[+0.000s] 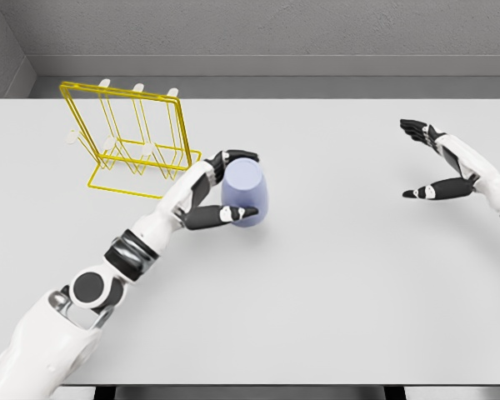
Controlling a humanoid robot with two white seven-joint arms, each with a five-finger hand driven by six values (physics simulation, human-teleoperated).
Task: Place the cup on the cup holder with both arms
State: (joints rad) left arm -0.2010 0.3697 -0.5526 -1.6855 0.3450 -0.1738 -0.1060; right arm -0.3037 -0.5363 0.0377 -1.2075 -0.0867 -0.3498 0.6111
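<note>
A pale blue cup (247, 191) stands upside down on the white table, just right of the yellow wire cup holder (133, 142). My left hand (225, 185) is wrapped around the cup's left side, with its thumb across the front and the fingers over the top edge. The holder sits at the back left with white-tipped pegs pointing upward. Far to the right, my right hand (429, 162) hovers over the table, its fingers spread and nothing in it.
The white table (333, 292) stretches wide between the cup and the right hand. A grey wall runs behind the table's back edge.
</note>
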